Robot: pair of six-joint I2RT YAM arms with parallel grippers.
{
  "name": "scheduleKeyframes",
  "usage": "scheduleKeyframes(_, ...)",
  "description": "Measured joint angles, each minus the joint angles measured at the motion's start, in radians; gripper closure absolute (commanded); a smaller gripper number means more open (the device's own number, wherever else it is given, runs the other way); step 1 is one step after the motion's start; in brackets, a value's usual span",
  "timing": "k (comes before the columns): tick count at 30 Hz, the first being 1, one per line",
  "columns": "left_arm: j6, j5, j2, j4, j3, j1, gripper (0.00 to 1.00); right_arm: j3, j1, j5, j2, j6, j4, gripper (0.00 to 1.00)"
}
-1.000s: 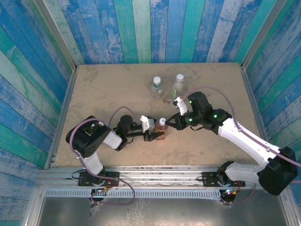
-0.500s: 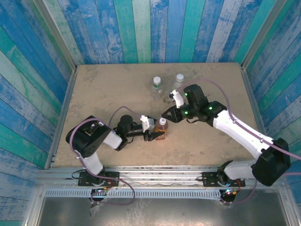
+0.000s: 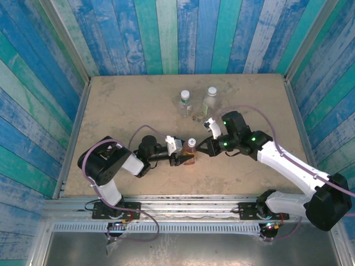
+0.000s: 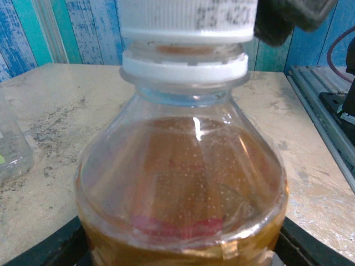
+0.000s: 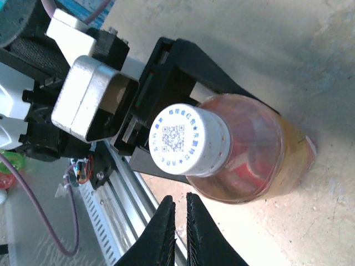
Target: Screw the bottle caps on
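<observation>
The left gripper (image 3: 183, 160) is closed part-way around the amber bottle (image 4: 177, 183), holding its body upright between the jaws. Just beside the bottle's far side, the right gripper (image 5: 177, 219) has its fingers pressed together on nothing, their tips close below the cap (image 5: 186, 138) in its own camera. That cap sits on the bottle's neck, but a strip of thread shows between it and the white ring (image 4: 184, 65) beneath, so it probably needs more turns. Beyond the right gripper, the shorter clear bottle (image 3: 186, 103) and the taller clear bottle (image 3: 209, 100) each show a white top, so this looks like the last one. The cap's top carries a QR code ringed by characters too small to read; its side shows cut-off digits, "23 420". The bottle's red band is illegible
</observation>
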Motion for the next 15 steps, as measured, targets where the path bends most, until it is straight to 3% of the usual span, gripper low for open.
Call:
scheduleKeyframes(8,0.0,0.0,0.0,0.0,0.0,0.0,0.36,0.109,-0.014,0.031,0.063,-0.011,-0.002,0.78)
scheduleKeyframes(15,0.0,0.0,0.0,0.0,0.0,0.0,0.36,0.152,-0.017,0.018,0.135,-0.024,0.009,0.87)
